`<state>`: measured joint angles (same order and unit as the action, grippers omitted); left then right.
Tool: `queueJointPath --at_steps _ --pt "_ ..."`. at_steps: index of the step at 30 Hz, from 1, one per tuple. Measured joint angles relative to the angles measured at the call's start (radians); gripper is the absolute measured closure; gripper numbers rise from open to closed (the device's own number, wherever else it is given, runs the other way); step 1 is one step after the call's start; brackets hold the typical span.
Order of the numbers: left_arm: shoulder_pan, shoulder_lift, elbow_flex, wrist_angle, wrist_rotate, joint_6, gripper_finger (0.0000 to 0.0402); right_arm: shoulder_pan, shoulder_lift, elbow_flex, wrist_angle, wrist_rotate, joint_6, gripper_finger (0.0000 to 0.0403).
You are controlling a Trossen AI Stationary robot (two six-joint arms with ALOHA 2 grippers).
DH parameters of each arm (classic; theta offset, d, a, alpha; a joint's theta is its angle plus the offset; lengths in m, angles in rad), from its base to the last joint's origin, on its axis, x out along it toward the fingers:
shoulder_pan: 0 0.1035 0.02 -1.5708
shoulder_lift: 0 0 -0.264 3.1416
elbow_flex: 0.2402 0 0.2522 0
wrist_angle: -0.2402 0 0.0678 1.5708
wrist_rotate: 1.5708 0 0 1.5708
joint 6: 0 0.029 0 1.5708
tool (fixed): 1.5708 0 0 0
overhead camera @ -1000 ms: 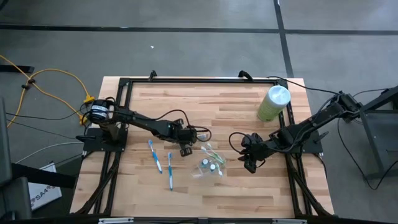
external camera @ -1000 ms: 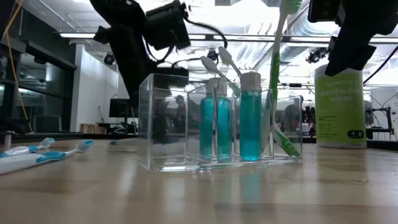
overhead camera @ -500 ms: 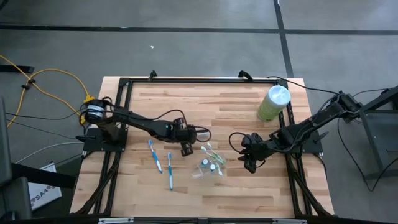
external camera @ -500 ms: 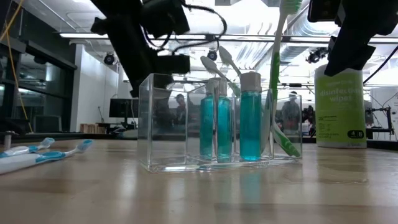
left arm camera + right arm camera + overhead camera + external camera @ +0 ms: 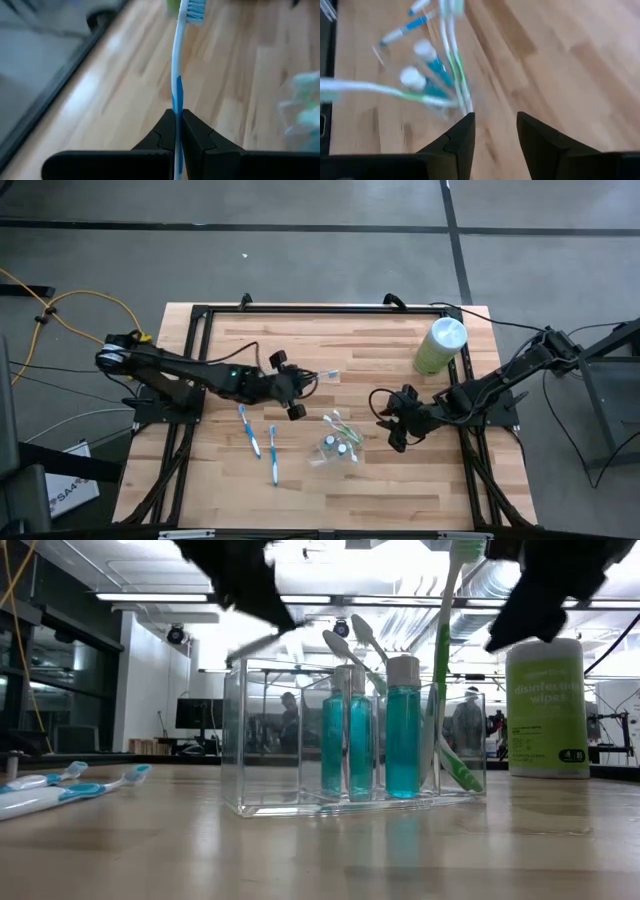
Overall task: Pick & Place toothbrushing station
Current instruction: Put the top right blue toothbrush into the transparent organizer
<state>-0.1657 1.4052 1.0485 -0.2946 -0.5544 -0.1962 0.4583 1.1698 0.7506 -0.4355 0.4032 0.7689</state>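
Observation:
The clear tray [image 5: 335, 444] stands on the table's middle and holds teal bottles [image 5: 403, 735] and green toothbrushes [image 5: 447, 690]. It also shows in the right wrist view [image 5: 427, 75]. My left gripper [image 5: 300, 385] is left of the tray and above the table, shut on a blue-and-white toothbrush [image 5: 179, 55]. Its head [image 5: 330, 375] points toward the table's right. Two more blue toothbrushes [image 5: 248, 430] [image 5: 273, 453] lie flat on the table left of the tray. My right gripper [image 5: 392, 423] is open and empty, just right of the tray. My left gripper pinches the toothbrush's handle [image 5: 176, 102] between its two fingers. The brush runs out forward past the fingertips, along the fingers, with its bristled head [image 5: 193, 9] at the far end. It is lifted clear of the table and lies roughly level.
A tall pale-green wipes cylinder [image 5: 440, 345] with a white top stands at the far right. A black frame [image 5: 320, 310] runs around the wooden table top. There is bare wood at the far side and the near side of the table.
My left gripper has risen and has turned. The toothbrush in it now lies level, pointing toward the right edge. My right gripper has shifted slightly toward the table's far side.

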Motion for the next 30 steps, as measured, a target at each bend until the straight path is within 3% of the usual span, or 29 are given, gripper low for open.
queueJointPath --at_steps 5,17,23,30 --pt "-0.07 -0.033 0.0 0.116 -0.055 0.097 0.0399 0.0 0.0 0.0 0.14 0.078 -0.159 0.0266" --pt "-0.214 -0.034 0.0 0.386 -0.073 0.323 0.0399 0.0 0.0 0.0 0.44 0.182 -0.566 0.0266" --pt "-0.26 -0.034 0.0 0.495 -0.065 0.424 0.0399 0.0 0.0 0.0 0.66 0.15 -0.822 0.0266" --pt "-0.262 -0.017 0.0 0.596 0.018 0.488 0.0399 0.0 0.038 0.0 0.871 0.044 -1.025 0.0266"
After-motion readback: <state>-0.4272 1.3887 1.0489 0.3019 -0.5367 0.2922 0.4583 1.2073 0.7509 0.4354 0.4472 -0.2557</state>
